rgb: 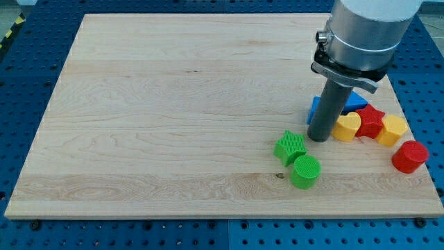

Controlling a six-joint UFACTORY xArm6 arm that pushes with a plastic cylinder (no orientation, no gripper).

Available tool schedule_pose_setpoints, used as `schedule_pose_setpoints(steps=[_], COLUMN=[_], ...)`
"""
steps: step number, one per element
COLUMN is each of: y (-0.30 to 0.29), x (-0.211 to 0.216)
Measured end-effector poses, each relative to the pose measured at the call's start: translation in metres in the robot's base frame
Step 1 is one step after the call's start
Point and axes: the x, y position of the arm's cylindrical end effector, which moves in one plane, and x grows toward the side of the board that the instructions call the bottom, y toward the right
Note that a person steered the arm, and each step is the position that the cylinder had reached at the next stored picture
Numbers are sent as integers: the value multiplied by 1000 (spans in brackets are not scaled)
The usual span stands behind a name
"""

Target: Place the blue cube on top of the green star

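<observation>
The green star (pixel 289 146) lies flat on the wooden board at the view's lower right. The blue cube (pixel 315 110) is mostly hidden behind the rod, only its left edge showing, up and to the right of the star. My tip (pixel 318 137) rests on the board just right of the star and directly in front of the blue cube, close to both. A second blue block (pixel 355 101) peeks out on the rod's right side.
A green cylinder (pixel 305 171) sits just below the star. A yellow heart-like block (pixel 346 127), a red star (pixel 370 121), a yellow hexagonal block (pixel 392 130) and a red cylinder (pixel 409 156) cluster at the right, near the board's (pixel 173 104) right edge.
</observation>
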Motion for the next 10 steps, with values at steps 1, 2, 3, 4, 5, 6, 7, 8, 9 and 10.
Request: schedule_pose_setpoints(steps=[1, 2, 3, 4, 5, 6, 7, 8, 9, 10], y=[21, 44, 71, 102, 143, 189, 199, 199, 197, 194], x=[7, 39, 54, 80, 87, 88, 84, 61, 43, 29])
